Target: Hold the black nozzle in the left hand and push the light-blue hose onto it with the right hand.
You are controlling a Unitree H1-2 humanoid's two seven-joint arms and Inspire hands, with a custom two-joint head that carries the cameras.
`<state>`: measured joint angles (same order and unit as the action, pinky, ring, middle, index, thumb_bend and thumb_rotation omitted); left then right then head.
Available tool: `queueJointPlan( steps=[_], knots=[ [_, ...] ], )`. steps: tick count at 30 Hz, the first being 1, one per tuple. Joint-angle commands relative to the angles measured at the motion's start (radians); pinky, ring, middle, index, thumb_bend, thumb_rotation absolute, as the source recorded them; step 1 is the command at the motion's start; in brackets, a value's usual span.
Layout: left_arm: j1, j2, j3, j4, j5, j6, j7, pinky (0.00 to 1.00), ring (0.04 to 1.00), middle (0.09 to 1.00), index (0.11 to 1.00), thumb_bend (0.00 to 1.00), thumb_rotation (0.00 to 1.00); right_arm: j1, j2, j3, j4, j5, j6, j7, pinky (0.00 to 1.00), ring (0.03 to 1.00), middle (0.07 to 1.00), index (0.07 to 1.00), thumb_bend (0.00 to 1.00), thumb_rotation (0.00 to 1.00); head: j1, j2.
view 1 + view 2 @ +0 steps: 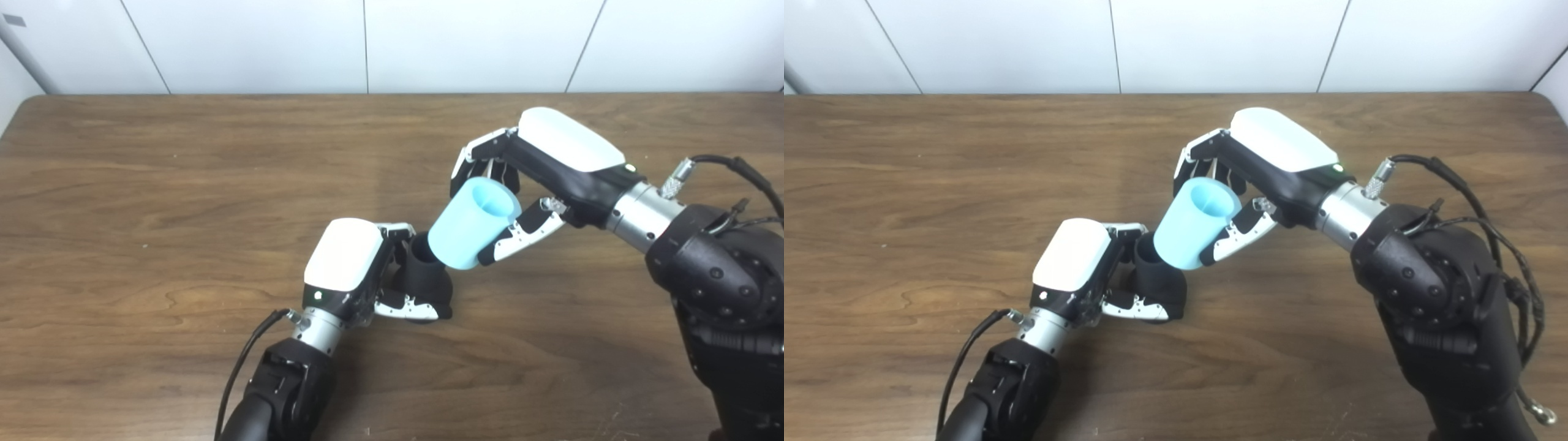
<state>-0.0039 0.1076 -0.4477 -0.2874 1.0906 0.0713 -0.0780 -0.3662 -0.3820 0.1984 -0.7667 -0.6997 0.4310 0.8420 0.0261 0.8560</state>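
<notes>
Presently:
1. Black nozzle: on the bench, clasped by my left hand, mouth tilted up to receive.
2. Light-blue hose: grasped in my right hand, lower end at the nozzle's mouth, seemingly not yet seated.

Wooden table, brown grain, knot pattern near the front left; white panelled wall behind, thin dark seams running between panels.
</notes>
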Motion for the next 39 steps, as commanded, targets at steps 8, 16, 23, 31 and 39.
queueJointPlan(
  steps=[8,16,23,31,39],
  knots=[
    [-0.006,0.003,0.005,-0.003,0.0,-0.008,-0.01,0.41,0.452,0.426,0.5,0.52,0.0,0.002,0.036,0.005,-0.007,0.009,-0.063,-0.098,0.31,0.392,0.502,0.511,0.5,0.0,0.001,0.003],
    [-0.008,0.0,0.002,-0.003,0.005,-0.008,-0.016,0.39,0.436,0.409,0.497,0.52,0.0,0.006,0.062,0.011,-0.009,0.006,-0.046,-0.094,0.3,0.398,0.511,0.516,0.49,0.0,0.007,0.002],
    [-0.007,-0.005,0.0,0.0,0.004,-0.005,-0.02,0.4,0.441,0.413,0.497,0.52,0.0,0.009,0.075,0.013,-0.003,0.01,-0.059,-0.105,0.31,0.392,0.506,0.518,0.49,0.0,0.011,0.002],
    [-0.007,-0.005,-0.002,0.0,0.009,-0.005,-0.022,0.41,0.453,0.418,0.497,0.52,0.0,0.009,0.084,0.032,-0.005,-0.023,-0.047,-0.088,0.31,0.395,0.506,0.511,0.5,0.0,0.011,0.004],
    [-0.006,-0.01,-0.008,-0.002,0.017,-0.002,-0.024,0.41,0.453,0.421,0.498,0.52,0.0,-0.019,0.068,0.076,-0.004,-0.024,-0.05,-0.041,0.3,0.385,0.494,0.539,0.49,0.0,0.017,0.01]
  ],
)
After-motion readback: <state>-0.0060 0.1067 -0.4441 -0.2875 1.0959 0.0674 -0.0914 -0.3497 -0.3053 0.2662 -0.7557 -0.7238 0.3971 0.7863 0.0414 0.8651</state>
